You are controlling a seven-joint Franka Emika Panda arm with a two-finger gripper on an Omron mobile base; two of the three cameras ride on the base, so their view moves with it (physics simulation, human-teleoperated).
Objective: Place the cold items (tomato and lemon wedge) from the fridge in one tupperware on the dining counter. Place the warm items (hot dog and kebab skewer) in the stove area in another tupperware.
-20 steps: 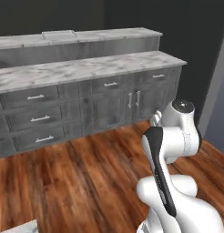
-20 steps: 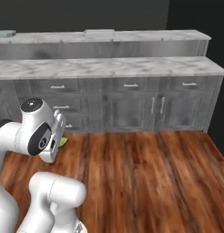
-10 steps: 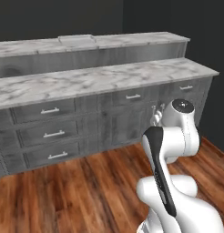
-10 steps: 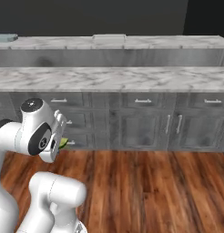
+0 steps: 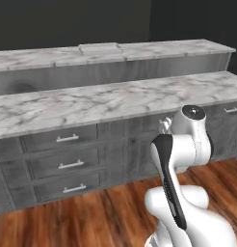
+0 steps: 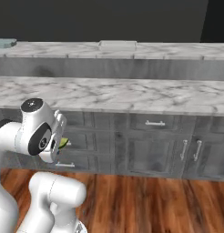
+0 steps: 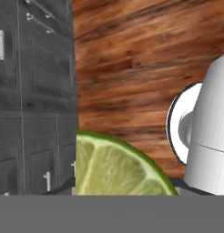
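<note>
The gripper (image 7: pixel 120 184) held the lemon wedge (image 7: pixel 116 166) clamped between its fingers, the pale green flesh and darker rind filling the lower middle of the hand view, the dark fingertips just showing at either side of it. In the right base view a sliver of the wedge (image 6: pixel 63 143) peeked out beside the white wrist, in front of the grey drawers (image 6: pixel 79 141). The arm (image 5: pixel 180 144) stood folded close to its body above the wood floor (image 5: pixel 115 217), before a marble-topped block (image 5: pixel 106 101) with drawer fronts and bar handles. Behind that block ran a second, higher marble counter (image 5: pixel 139 50), and a flat pale tray (image 6: pixel 117 44) lay on it near the middle. At the far left end of that counter in the right base view sat a pale blue-green tupperware (image 6: pixel 4 43), cut off by the frame edge. In the hand view the wedge hung over plank flooring (image 7: pixel 141 68), with dark grey cabinet doors (image 7: pixel 34 91) to one side
</note>
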